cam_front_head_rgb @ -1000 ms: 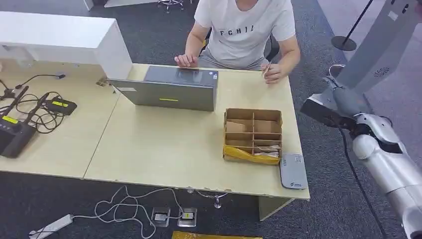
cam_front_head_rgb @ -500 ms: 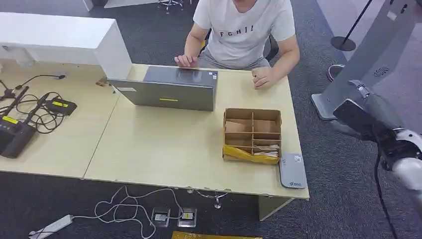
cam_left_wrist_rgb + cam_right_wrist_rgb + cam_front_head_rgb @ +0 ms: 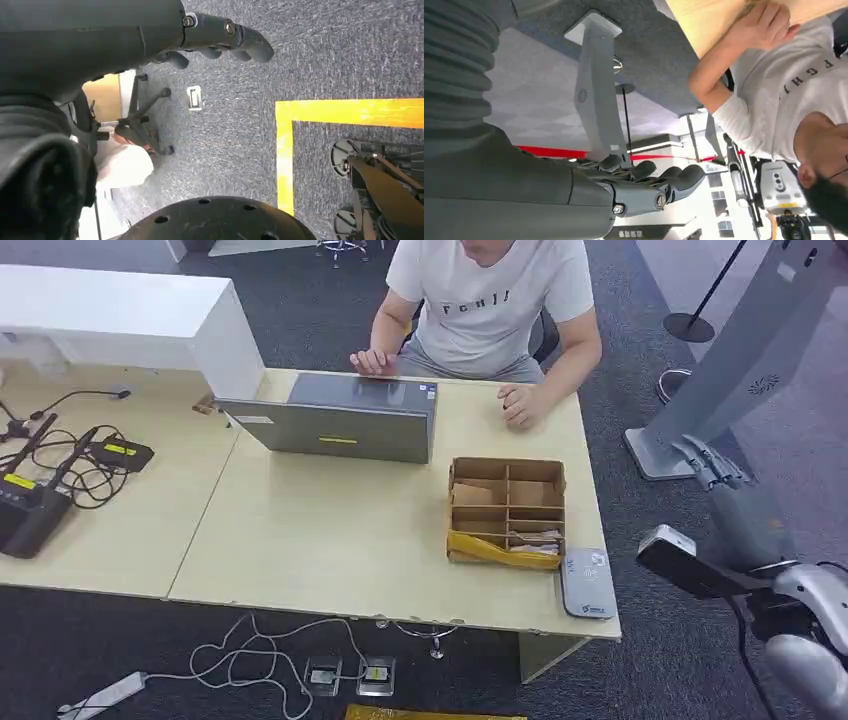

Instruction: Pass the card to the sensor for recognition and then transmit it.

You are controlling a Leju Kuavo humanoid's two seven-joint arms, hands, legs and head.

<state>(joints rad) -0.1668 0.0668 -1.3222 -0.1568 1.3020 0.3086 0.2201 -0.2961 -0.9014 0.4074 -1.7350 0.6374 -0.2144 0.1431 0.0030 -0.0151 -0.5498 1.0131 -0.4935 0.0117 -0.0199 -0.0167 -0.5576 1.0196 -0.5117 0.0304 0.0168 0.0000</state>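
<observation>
Right hand (image 3: 722, 485) hanging off desk's (image 3: 330, 530) right edge, fingers loosely curled, holding nothing; risking clipping desk corner when reaching for sensor (image 3: 587, 582) at front-right corner.

Dark grey carpet (image 3: 640, 330) underfoot; a pale wooden desk (image 3: 330, 530) in the middle; a white cabinet (image 3: 120, 315) far left.

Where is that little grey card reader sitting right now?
In the head view the grey sensor pad lies flat at the table's near right corner, right beside the cardboard divider box.
</observation>
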